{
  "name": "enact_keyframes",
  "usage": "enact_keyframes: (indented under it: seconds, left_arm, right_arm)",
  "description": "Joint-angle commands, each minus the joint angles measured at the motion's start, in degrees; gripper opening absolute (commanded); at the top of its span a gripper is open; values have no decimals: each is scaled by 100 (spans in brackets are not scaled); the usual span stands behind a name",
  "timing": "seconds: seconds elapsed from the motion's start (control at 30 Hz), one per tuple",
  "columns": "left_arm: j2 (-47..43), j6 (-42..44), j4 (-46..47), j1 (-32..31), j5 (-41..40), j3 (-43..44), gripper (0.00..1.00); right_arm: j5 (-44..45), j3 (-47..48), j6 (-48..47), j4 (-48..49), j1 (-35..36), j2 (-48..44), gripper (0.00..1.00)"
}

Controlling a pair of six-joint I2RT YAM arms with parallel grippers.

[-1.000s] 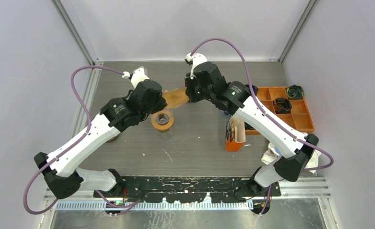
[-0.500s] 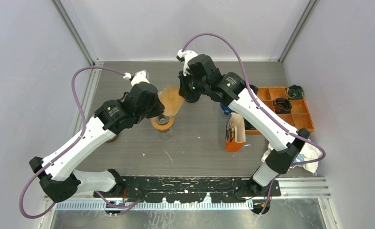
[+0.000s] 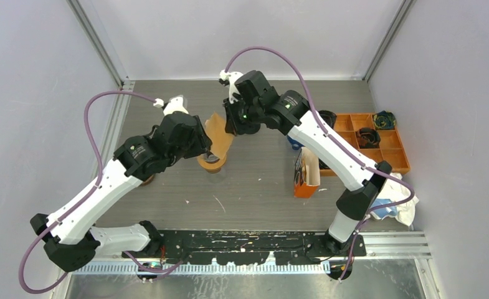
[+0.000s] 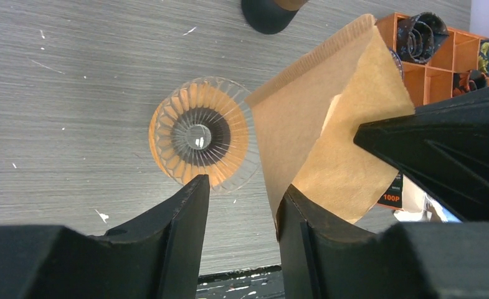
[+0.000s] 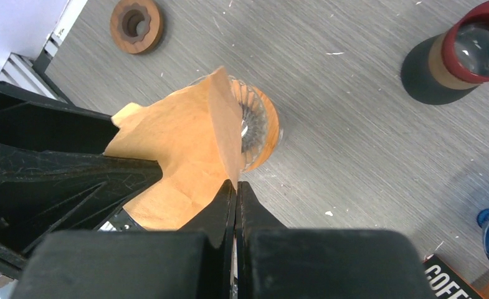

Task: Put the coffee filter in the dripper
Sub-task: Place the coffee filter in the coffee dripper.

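The coffee filter [image 5: 179,140], a brown paper cone, is held tilted in the air just above the dripper [image 5: 260,128], overlapping its rim in both wrist views; it is not yet seated. It is pinched at one edge by the right claw [image 5: 235,185], whose fingers are pressed together on the paper. The left claw [image 4: 242,193] is seen partly spread, with nothing clamped in it. One of its fingers [image 4: 294,218] lies against or just beside the filter's lower edge, and whether it is inside the cone's mouth cannot be told.

The filter is judged to be very light, thin and limp: it would be creased by a hard squeeze and torn by a pull from two sides. It is best taken at the seamed edge, where the paper is doubled, and the mouth should be spread before it is lowered point first. The dripper, ribbed clear glass over an orange base, is judged fragile and easily nudged, so only slight downward pressure is advised.

The tabletop [image 3: 254,193] is grey, wood-grained and flecked with white scraps. An orange compartment tray [image 3: 392,159] and a coffee box [image 3: 304,177] are set to the right, well apart from the dripper. A red-topped grinder [image 5: 472,50] and a wooden ring [image 5: 136,22] are shown in the right wrist view. The space is enclosed by pale walls on three sides.
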Motion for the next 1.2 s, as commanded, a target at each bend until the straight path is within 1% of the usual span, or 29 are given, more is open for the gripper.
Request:
enact_keyframes:
  seconds: [0.0, 0.23, 0.7, 1.17]
  left_arm:
    - [-168, 173, 33, 101, -170, -20, 46]
    - [-120, 293, -56, 289, -212, -97, 46]
    - [298, 606, -508, 785, -196, -155, 45]
    - [142, 732, -572, 961, 24, -102, 51]
  right_arm:
    - [-213, 378, -69, -125, 107, 133, 1]
    - [-289, 538, -53, -269, 130, 367, 1]
    - [-237, 611, -5, -358, 130, 593, 1]
    - [-537, 408, 44, -109, 88, 727, 1]
